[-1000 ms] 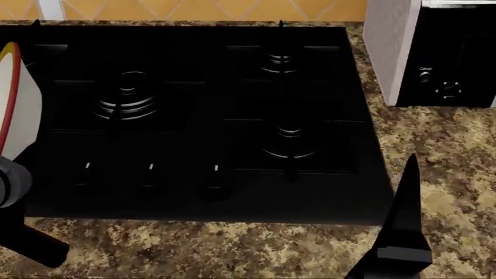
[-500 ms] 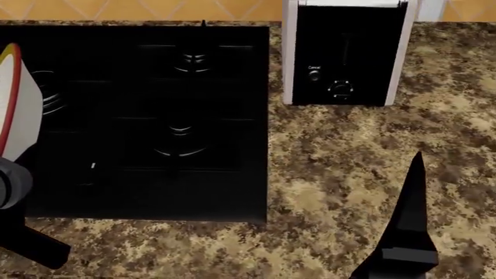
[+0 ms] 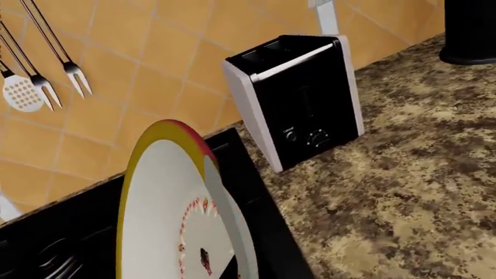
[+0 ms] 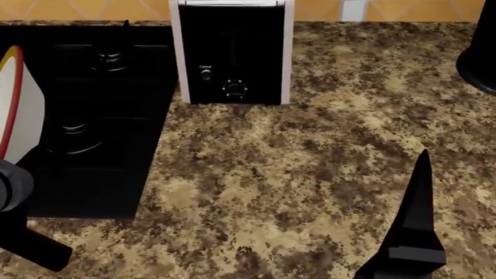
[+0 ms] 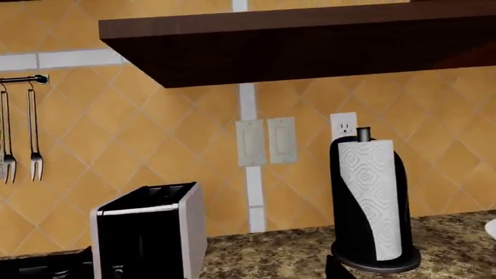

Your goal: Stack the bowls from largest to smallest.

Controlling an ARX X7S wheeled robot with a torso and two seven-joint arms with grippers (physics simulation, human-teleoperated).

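The whole head view has swung right over the last second: the cooktop [image 4: 85, 116], which filled the picture a second ago, now sits only along the left part of the counter [image 4: 310, 168], and the toaster [image 4: 231, 52] has slid from the right margin to the back edge near the middle. The small bowl [image 4: 20, 104] has kept its place at the view's left edge all the while, tilted almost on edge, so it travels with the left arm. The left wrist view shows its yellow-red rim and red-dotted centre close up (the left hand itself is out of frame but for its fingertips at the bottom edge, so I cannot tell how its fingers stand, though a carried bowl suggests a pinch on the rim).

I judge this a search-and-carry toward the large bowl, which is not clearly in sight; a sliver of white at the right wrist view's margin, past the paper towel roll [image 5: 372, 203], may be it.

The right hand [image 4: 410, 232] shows only as a dark wedge near the front edge; its spread cannot be told. Bare granite lies open between the toaster and the front edge, with a dark base at the back right corner.
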